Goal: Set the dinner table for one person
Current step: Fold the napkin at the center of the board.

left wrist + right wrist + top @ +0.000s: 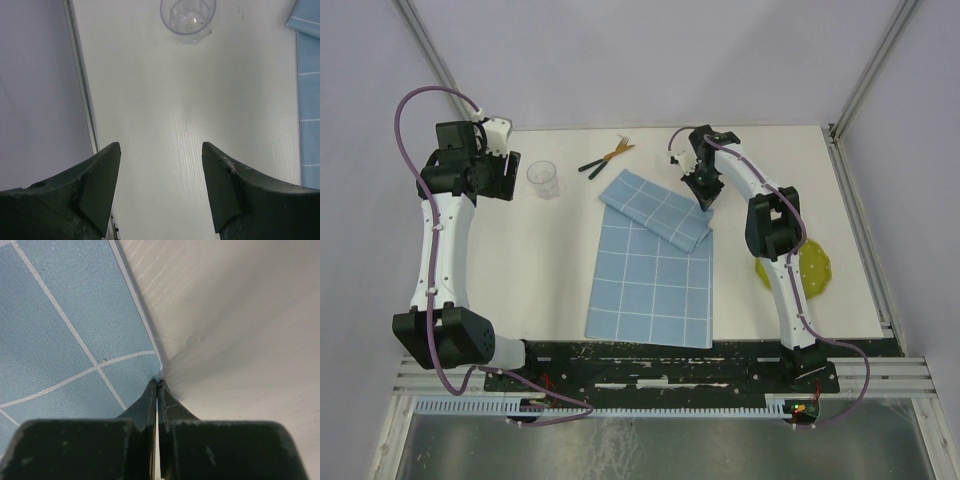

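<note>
A light-blue cloth with a white grid (650, 280) lies on the off-white dinner table (550, 260), its far part folded over on itself. My right gripper (704, 198) is at the right corner of that fold. In the right wrist view its jaws (158, 382) are pressed together, pinching the corner of the cloth (60, 330). My left gripper (510, 175) hovers at the far left. It stands open over bare tabletop (161, 150), with nothing between its fingers. A clear glass (544, 180) stands upright just right of it, and the glass (188, 15) also shows ahead of the fingers in the left wrist view.
Cutlery with dark green and wooden handles (607, 157) lies at the back between the glass and the cloth. A yellow-green plate (815, 272) sits on the right, partly under the right arm. A metal frame rail (82, 100) runs along the table's left edge.
</note>
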Controlling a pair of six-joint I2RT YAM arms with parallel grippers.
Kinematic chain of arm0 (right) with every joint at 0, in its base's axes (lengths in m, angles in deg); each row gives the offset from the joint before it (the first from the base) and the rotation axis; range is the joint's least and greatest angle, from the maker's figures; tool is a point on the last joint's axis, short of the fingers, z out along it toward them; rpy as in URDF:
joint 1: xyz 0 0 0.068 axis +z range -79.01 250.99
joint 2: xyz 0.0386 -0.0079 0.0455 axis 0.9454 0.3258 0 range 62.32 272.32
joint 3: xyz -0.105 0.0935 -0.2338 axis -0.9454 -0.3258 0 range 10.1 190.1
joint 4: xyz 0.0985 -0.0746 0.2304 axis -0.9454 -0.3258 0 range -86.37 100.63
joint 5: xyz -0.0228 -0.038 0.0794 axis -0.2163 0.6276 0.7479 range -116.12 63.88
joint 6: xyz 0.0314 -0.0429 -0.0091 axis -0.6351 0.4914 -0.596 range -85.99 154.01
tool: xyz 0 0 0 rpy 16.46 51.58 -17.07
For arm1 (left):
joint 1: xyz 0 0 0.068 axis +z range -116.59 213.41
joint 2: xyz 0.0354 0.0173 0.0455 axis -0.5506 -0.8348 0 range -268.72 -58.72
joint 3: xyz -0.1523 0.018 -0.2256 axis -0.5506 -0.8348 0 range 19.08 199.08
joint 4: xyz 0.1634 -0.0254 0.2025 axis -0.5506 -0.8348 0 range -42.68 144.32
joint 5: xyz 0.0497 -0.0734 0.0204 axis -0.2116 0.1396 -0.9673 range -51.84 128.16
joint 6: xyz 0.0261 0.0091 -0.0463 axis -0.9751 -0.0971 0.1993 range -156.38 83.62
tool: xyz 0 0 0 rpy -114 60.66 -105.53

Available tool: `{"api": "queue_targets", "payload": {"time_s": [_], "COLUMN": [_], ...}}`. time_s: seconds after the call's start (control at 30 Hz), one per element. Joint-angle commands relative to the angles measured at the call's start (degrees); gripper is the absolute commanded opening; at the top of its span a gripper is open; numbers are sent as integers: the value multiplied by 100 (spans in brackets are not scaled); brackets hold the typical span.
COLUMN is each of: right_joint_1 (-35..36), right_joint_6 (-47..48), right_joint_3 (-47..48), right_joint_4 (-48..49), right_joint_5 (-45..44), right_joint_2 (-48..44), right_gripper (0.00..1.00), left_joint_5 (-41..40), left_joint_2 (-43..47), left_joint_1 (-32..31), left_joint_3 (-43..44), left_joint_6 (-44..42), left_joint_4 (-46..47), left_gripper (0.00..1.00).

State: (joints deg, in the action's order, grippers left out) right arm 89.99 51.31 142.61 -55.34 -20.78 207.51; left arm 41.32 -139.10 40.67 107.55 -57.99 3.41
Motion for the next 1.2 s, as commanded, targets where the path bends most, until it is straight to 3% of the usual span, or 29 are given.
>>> {"api": "queue_targets", "payload": {"time_s": [0.0, 0.23, 0.5, 1.17], "right_joint_1": [8, 26, 337, 1348], "right_joint_6": [-161, -82, 162, 320], "right_joint_3": [-152, 148, -565, -1406], "right_joint_4": [-34, -421, -622, -1646], "right_joint_5": [-339, 138, 201, 551], "right_joint_2": [-6, -716, -1845, -3037], "right_gripper": [2, 2, 2, 2], "left_joint_5": [88, 216, 332, 481], "left_joint_2": [111, 85, 42, 228], "left_joint_1": [-26, -42, -86, -147], "left_joint_3": [301, 322, 337, 230], "left_joint_6": [-195, -152, -84, -64], "left_joint_4": [51, 47, 128, 258], "left_gripper": [73, 72, 72, 71]}}
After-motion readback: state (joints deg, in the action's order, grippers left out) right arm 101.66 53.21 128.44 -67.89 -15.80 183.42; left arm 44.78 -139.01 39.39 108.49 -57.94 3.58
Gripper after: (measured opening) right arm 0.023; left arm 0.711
